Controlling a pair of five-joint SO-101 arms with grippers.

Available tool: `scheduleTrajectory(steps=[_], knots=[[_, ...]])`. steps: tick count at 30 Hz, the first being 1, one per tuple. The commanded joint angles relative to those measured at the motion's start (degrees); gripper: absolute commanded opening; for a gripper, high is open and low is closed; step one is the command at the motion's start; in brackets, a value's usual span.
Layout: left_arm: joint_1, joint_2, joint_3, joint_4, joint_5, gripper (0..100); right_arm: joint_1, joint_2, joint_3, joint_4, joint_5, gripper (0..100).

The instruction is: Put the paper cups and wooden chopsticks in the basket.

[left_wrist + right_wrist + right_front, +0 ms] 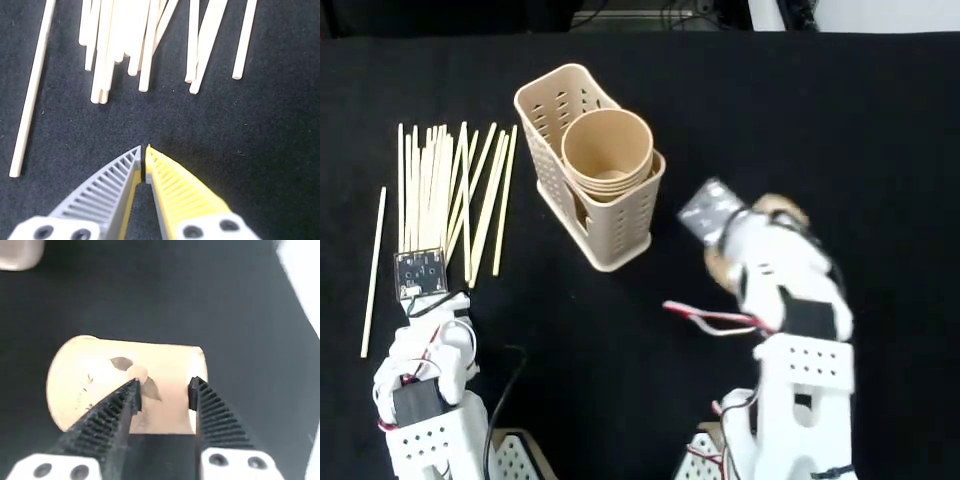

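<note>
Left pincer (144, 150), pressed together, hangs over the surface (840, 120) just short of the chopsticks' near ends. The right pincer (165, 387) is spread over one paper cup (100, 375) lying on its side right of centre. Along the left edge lie the wooden chopsticks (445, 190), roughly fifteen, overlapping, none yet put away. Farther back, the basket (552, 175) already holds about four nested cups (607, 145).
</note>
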Motion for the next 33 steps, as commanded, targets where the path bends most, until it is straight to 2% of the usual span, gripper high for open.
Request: scheduleTrajectory(steps=[1, 4, 8, 14, 17, 21, 26, 28, 31, 33], knots=[[-0.4, -0.1, 1.0, 0.2, 0.0, 3, 4.6, -1.1, 1.1, -8.3, 0.6, 16.2], [-0.4, -0.1, 1.0, 0.2, 0.0, 3, 5.1, -1.2, 2.8, -13.5, -0.1, 16.2], [-0.4, -0.1, 1.0, 0.2, 0.0, 3, 6.2, -1.2, 1.9, -19.0, -7.5, 16.5], [-0.4, -0.1, 1.0, 0.2, 0.0, 3, 6.4, -1.1, -2.1, -19.5, -9.4, 16.5], [-0.4, -0.1, 1.0, 0.2, 0.0, 3, 7.3, -1.1, -4.4, -13.9, -9.1, 16.5], [-0.4, -0.1, 1.0, 0.2, 0.0, 3, 8.0, -1.6, -10.2, 2.5, -8.3, 16.5], [-0.4, -0.1, 1.0, 0.2, 0.0, 3, -0.5, -1.7, -14.3, 21.5, -3.4, 16.2], [-0.4, -0.1, 1.0, 0.2, 0.0, 3, -5.3, -1.7, -13.1, 22.8, -3.4, 12.4], [-0.4, -0.1, 1.0, 0.2, 0.0, 3, -10.2, -1.7, -9.5, 20.0, -3.6, 0.6], [-0.4, -0.1, 1.0, 0.2, 0.0, 3, -11.4, -1.7, -6.5, 16.4, -3.5, 2.7]])
